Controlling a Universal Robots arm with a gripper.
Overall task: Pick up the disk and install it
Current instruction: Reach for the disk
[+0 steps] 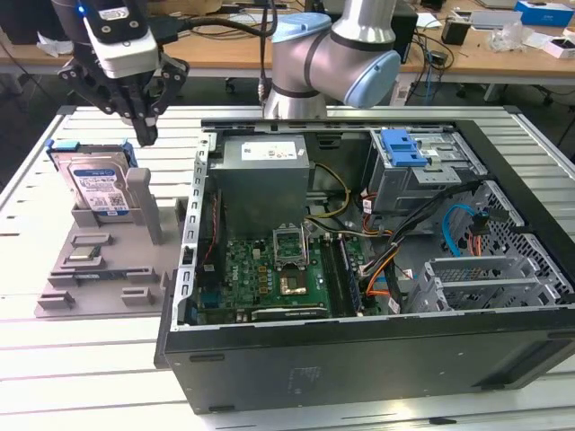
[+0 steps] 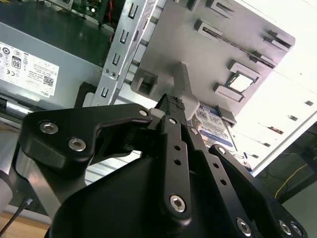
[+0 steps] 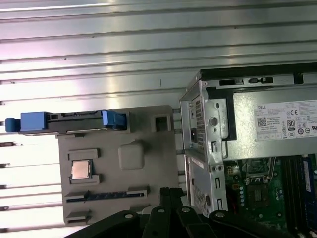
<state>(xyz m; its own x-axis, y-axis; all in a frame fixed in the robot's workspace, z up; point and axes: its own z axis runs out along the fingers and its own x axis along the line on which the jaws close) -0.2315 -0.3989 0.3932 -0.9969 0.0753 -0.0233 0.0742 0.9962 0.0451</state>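
Observation:
The disk (image 1: 97, 186) stands on edge in a slot of the grey holder plate (image 1: 99, 265), at the exterior view's left. It is silver with a white-and-blue label and a blue carrier rail. My gripper (image 1: 145, 135) hangs just above it and slightly to its right, over a grey upright post (image 1: 144, 205). The fingers are shut with nothing between them. The first wrist view looks down on the disk's blue rail (image 3: 64, 121), with the gripper (image 3: 171, 192) some way off it. In the second wrist view the gripper (image 2: 174, 103) sits near the post, and the disk label (image 2: 214, 121) is partly hidden behind it.
An open computer case (image 1: 359, 346) fills the middle and right, with a grey power supply (image 1: 265, 171), a motherboard (image 1: 269, 269) and a blue-handled drive cage (image 1: 402, 148). The holder plate carries a small chip (image 3: 80, 169). A slatted metal table (image 1: 81, 359) lies underneath.

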